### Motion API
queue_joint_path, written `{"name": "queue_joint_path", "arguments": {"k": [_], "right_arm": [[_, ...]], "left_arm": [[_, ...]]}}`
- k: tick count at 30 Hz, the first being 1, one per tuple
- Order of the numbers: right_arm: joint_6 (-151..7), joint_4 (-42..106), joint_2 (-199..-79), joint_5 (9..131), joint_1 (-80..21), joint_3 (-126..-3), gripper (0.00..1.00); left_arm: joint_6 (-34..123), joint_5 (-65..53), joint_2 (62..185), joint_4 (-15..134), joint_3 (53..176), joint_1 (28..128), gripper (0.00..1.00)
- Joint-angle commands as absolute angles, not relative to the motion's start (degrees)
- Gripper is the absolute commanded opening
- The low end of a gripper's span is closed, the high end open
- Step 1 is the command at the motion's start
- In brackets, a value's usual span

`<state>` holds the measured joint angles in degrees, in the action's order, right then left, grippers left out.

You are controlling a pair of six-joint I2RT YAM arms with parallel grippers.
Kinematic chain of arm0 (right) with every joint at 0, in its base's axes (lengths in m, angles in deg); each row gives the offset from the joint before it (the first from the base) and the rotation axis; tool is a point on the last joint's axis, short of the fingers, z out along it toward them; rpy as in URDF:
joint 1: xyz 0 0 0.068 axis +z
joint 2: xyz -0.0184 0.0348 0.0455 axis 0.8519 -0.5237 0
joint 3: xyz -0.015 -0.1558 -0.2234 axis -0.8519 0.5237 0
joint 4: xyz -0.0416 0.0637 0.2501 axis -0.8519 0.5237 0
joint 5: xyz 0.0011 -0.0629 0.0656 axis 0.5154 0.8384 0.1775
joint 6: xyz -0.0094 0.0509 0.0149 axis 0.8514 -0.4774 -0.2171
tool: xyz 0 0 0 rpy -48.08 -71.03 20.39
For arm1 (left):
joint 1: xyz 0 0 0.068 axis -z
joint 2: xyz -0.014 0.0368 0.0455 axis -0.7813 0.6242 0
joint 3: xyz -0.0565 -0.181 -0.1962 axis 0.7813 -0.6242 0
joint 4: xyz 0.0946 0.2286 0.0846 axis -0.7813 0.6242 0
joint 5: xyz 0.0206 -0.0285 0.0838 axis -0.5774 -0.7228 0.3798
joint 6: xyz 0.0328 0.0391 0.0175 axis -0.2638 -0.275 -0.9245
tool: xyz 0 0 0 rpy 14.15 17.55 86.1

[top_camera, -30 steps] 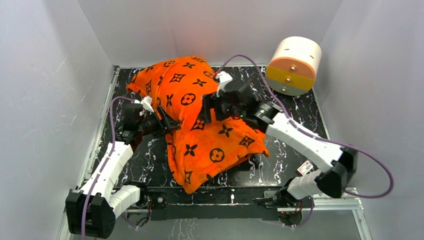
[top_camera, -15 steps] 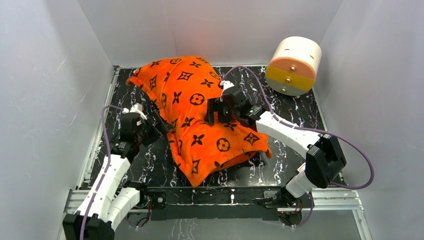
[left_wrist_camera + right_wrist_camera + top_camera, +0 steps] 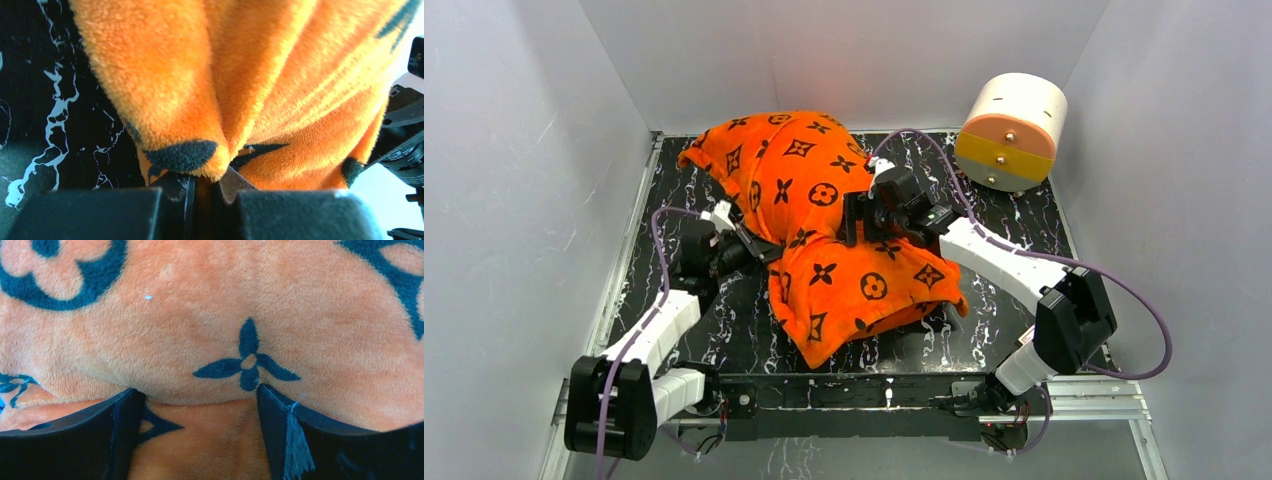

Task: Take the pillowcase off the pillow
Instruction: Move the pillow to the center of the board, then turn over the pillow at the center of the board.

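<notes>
The pillow is wholly hidden inside the pillowcase, and no white fabric shows in any view. The stuffed orange cover lies slantwise across the black marbled table, from the far left corner toward the near middle. The left gripper is at its left edge, its jaws closed tight on a pinched fold of plush. The right gripper bears down on the top of the cover near its middle, jaws spread wide, with a bulge of fabric between the fingers.

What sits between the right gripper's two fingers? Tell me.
Only the pillowcase: its orange fabric fills the gap inside the right gripper, shown in the right wrist view.
</notes>
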<state>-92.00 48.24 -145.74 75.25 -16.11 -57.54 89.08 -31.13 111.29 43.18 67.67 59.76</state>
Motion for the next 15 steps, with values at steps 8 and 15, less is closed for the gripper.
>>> {"name": "queue_joint_path", "arguments": {"k": [8, 15], "right_arm": [[-93.1, 60.1, -148.4, 68.4, -16.5, -64.6, 0.94], [-95.7, 57.0, -154.8, 53.0, -15.1, -71.3, 0.92]], "left_arm": [[73.6, -31.3, 99.5, 69.1, 99.3, 60.6, 0.00], [71.5, -34.3, 101.7, 72.5, 110.1, 60.6, 0.00]]}}
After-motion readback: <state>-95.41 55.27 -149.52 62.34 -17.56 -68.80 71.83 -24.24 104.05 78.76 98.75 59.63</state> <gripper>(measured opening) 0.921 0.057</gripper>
